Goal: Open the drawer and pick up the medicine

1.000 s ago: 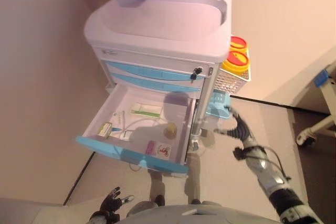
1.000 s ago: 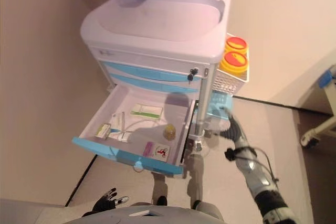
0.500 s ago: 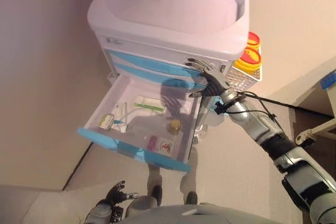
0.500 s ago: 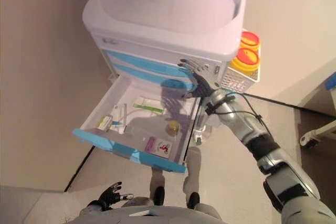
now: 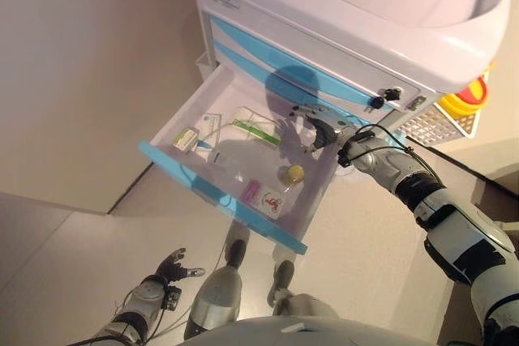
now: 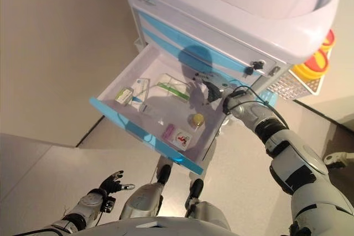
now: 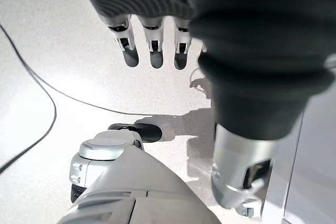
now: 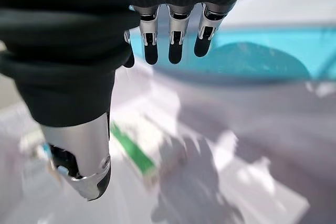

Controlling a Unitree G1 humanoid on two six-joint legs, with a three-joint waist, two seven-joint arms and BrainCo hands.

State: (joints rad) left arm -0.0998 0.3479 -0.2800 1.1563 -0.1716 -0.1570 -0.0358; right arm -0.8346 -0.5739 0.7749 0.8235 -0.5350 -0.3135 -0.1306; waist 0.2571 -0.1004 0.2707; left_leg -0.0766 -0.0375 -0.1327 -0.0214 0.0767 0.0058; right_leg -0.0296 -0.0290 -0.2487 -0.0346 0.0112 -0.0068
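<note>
The white cart's lower drawer (image 5: 212, 185) with a blue front stands pulled open. In it lie a white and green box (image 5: 258, 126), a small yellow-capped bottle (image 5: 293, 173), a small box (image 5: 186, 138), a pink packet (image 5: 250, 192) and a white card (image 5: 274, 202). My right hand (image 5: 312, 129) is open, fingers straight, over the drawer's back right part, to the right of the green box (image 8: 137, 150) and holding nothing. My left hand (image 5: 170, 269) hangs open low by the floor, empty.
The cart (image 5: 340, 14) has two shut blue drawers (image 5: 284, 62) above the open one and a lock with a key (image 5: 388, 96). A white basket (image 5: 434, 123) with yellow containers (image 5: 466, 101) hangs on its right side. A wall (image 5: 89, 62) stands close on the left.
The camera has moved closer and tilted. My right hand has come from beside the cart, past the upper drawer fronts, down into the open drawer. The left hand stays low.
</note>
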